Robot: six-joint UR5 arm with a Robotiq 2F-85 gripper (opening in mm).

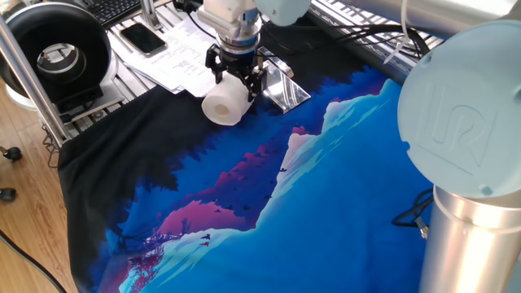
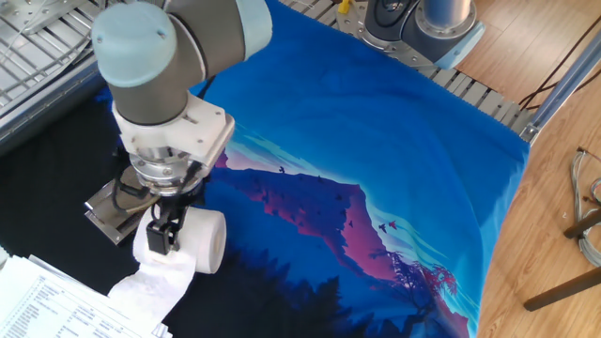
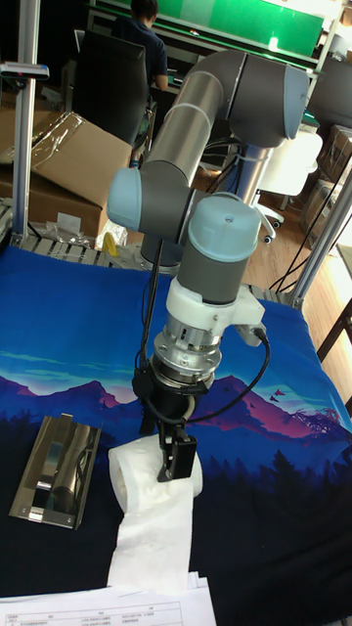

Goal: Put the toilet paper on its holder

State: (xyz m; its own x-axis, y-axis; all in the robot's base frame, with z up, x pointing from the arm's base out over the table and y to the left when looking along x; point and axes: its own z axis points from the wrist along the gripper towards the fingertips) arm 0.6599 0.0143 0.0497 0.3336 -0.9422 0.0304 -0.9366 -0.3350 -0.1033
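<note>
Fingers (image 3: 168, 445) astride toilet paper (image 3: 147, 477)

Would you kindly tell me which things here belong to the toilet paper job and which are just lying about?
Belonging to the job:
- small white cylindrical toilet paper roll, with a loose tail trailing off it
- shiny silver metal holder beside the roll
- gripper, fingers straddling the roll

Just lying about:
- white printed paper sheets
- black smartphone
- large black round device
- blue mountain-print cloth

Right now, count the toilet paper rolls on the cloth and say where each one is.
1. The toilet paper lies on its side on the dark edge of the cloth, beside the holder, with the hand at it.
</note>
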